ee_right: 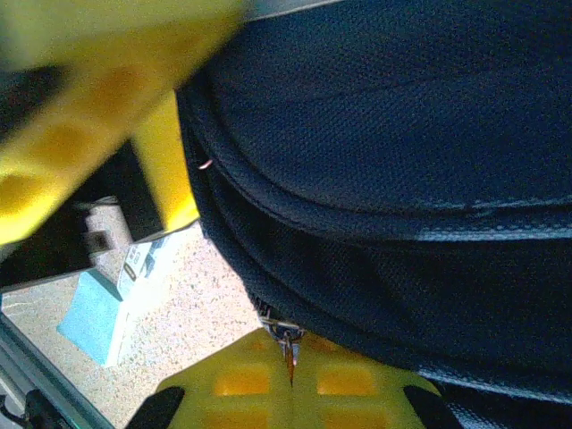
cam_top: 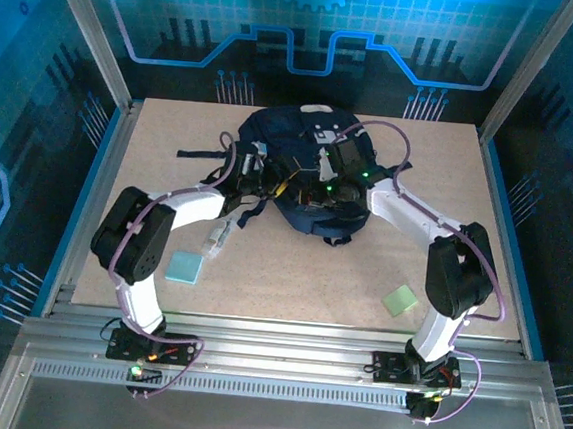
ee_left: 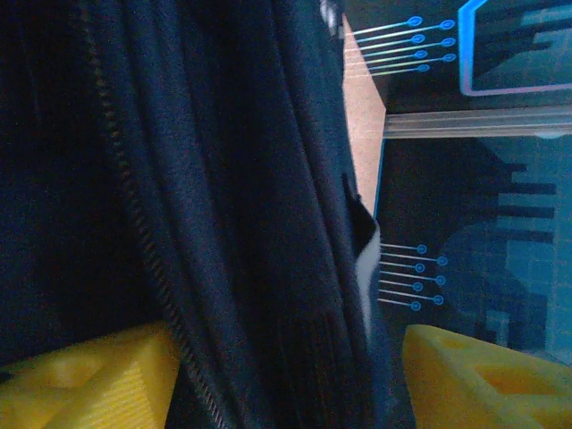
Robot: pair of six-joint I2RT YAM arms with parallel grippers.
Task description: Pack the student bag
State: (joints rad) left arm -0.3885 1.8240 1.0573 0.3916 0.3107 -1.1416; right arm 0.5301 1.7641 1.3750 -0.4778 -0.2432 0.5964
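A: Fingers?
B: The left gripper (ee_left: pixel 286 389) is spread wide, student bag (cam_top: pixel 305 176) fabric between its fingers; the right gripper (ee_right: pixel 290 380) is pinched shut on the zipper pull (ee_right: pixel 286 338).
A: Bag's long axis?
B: Unclear — it bulks just above the right fingers (ee_right: pixel 241 380).

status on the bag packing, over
Left gripper open, student bag fabric between its fingers. Right gripper shut on zipper pull. Blue pad and green pad on table, outside the bag.
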